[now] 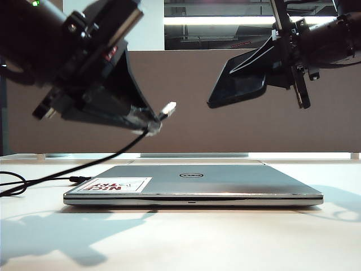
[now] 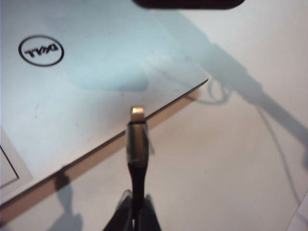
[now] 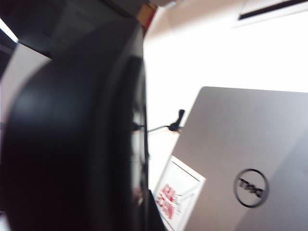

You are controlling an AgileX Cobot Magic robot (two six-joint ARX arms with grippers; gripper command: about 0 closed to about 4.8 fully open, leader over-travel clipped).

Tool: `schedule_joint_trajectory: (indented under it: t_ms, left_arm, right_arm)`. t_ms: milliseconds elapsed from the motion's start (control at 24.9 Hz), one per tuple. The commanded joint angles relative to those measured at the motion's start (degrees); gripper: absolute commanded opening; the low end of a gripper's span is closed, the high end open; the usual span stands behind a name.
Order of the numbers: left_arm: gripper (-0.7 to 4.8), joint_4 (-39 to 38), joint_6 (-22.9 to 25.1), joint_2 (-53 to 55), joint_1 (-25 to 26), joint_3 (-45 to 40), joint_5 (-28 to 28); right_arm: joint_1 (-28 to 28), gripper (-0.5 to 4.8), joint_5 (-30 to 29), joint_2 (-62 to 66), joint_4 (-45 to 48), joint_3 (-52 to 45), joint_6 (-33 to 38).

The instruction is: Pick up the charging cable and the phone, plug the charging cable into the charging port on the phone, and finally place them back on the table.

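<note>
White desk (image 1: pixel 186 237), smooth, strongly lit, with hard shadows of both arms near left and right. Grey-brown fabric partition (image 1: pixel 186 113) along the far edge; a bright window strip above it.

Closed silver laptop (image 1: pixel 194 189) flat at the centre of the desk. "DELL" ring logo legible on the lid; red-and-white sticker (image 1: pixel 115 185) at the lid's near left corner, lettering upside down, not read with certainty. Second thin black cable (image 1: pixel 39 180) on the desk at far left, its all-black plug just beside the laptop's left edge.

Left pincer (image 1: pixel 148 123) raised above the laptop's left half, angled down toward the right, closed on the charging cable (image 1: pixel 113 151) just behind the plug. Silvery plug tip (image 1: pixel 169 108) protruding up and to the right, toward the phone; rest of the cable drooping down to the desk at left.

Right pincer (image 1: pixel 271 62) raised at upper right, closed on the phone (image 1: pixel 238 83). Phone held in the air, tilted, lower end toward the plug. Plug and phone near each other but apart, not connected. Right wrist view largely filled by the blurred dark phone.
</note>
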Motion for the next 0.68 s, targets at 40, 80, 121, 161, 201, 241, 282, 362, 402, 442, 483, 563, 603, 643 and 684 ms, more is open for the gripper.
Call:
schedule_joint_trajectory:
  t_ms: [40, 80, 121, 161, 201, 241, 282, 362, 402, 442, 483, 563, 603, 643, 684]
  left_arm:
    - [-0.08, 0.92, -1.31, 0.61, -0.17, 0.0, 0.09]
    - [-0.08, 1.09, -1.31, 0.68, -0.17, 0.0, 0.09]
    - [-0.08, 1.4, -1.31, 0.98, -0.17, 0.0, 0.09]
    - [-0.08, 1.6, -1.29, 1.27, -0.17, 0.0, 0.11]
    - [-0.08, 1.6, -1.31, 1.29, -0.17, 0.0, 0.09]
    - [-0.08, 1.57, -1.29, 1.33, -0.17, 0.0, 0.09]
    - [-0.08, 1.57, -1.31, 1.33, -0.17, 0.0, 0.09]
    - [-0.08, 1.57, -1.31, 1.33, -0.17, 0.0, 0.09]
    - [-0.08, 1.6, -1.31, 1.33, -0.17, 0.0, 0.09]
    - [-0.08, 1.6, -1.33, 1.33, -0.17, 0.0, 0.09]
    - [-0.08, 1.57, -1.33, 1.33, -0.17, 0.0, 0.09]
    - [-0.08, 1.57, -1.33, 1.33, -0.17, 0.0, 0.09]
    - [-0.08, 1.57, -1.33, 1.33, -0.17, 0.0, 0.09]
    - [-0.08, 1.57, -1.36, 1.33, -0.17, 0.0, 0.09]
    - [-0.08, 1.6, -1.4, 1.33, -0.17, 0.0, 0.09]
  right_arm:
    - [2.01, -0.05, -0.68, -0.42, 6.47, -0.31, 2.95]
    - [2.91, -0.05, -0.7, -0.22, 6.99, -0.28, 2.97]
    - [4.68, -0.05, -0.68, 0.42, 7.93, -0.28, 3.52]
    - [5.86, -0.05, -0.81, 1.33, 9.27, -0.31, 4.09]
    - [6.62, -0.05, -1.16, 1.99, 10.05, -0.28, 4.13]
    - [7.21, -0.05, -1.18, 2.51, 10.67, -0.28, 4.28]
    - [7.74, -0.05, -1.16, 3.1, 11.19, -0.28, 4.68]
    - [8.41, -0.05, -1.18, 4.24, 12.87, -0.31, 6.23]
    - [8.79, -0.05, -1.14, 4.83, 14.08, -0.31, 7.23]
    - [9.01, -0.05, -1.14, 5.31, 15.34, -0.31, 7.82]
    - [9.27, -0.05, -1.09, 5.86, 16.74, -0.31, 8.87]
    - [9.53, -0.05, -1.11, 6.88, 19.98, -0.31, 11.39]
    - [9.62, -0.05, -1.11, 7.26, 21.0, -0.33, 12.09]
    - [9.62, -0.05, -1.11, 7.56, 21.81, -0.33, 12.92]
    - [9.62, -0.05, -1.09, 7.67, 21.86, -0.35, 13.03]
